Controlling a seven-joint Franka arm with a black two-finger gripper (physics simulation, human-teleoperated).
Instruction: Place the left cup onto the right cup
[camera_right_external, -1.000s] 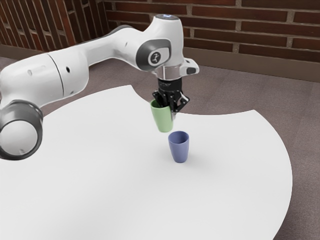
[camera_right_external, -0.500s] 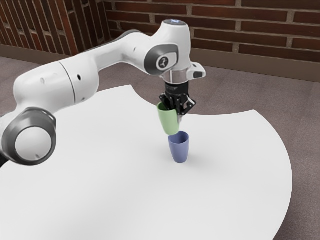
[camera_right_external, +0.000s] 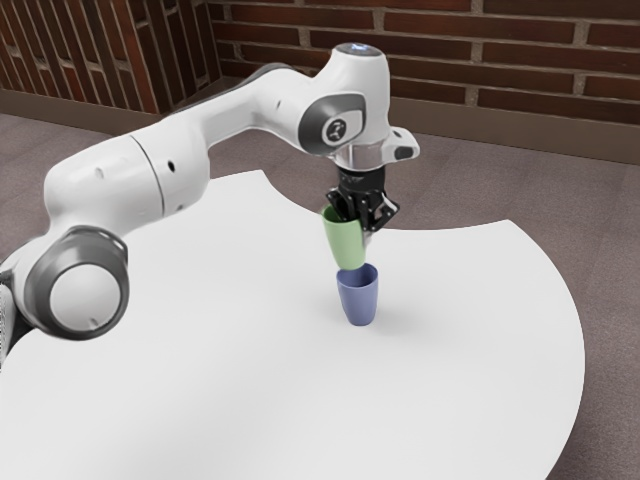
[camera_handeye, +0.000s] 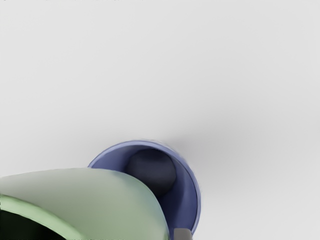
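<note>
My gripper (camera_right_external: 362, 222) is shut on the rim of a green cup (camera_right_external: 344, 241), which hangs slightly tilted in the air. Its base sits just above the mouth of a blue cup (camera_right_external: 358, 295) standing upright on the white table (camera_right_external: 200, 380). In the wrist view the green cup (camera_handeye: 85, 200) is large and close under my hand, partly covering the open blue cup (camera_handeye: 170, 180) below it. I cannot tell whether the green cup's base touches the blue cup's rim.
The white table has a curved edge with a notch at the back near the gripper. Brown floor and a brick wall (camera_right_external: 480, 50) lie beyond it. My arm (camera_right_external: 200, 170) reaches in from the exterior view's left.
My hand has carried the green cup toward the exterior view's right and a little down, from beside the blue cup to right over its mouth.
</note>
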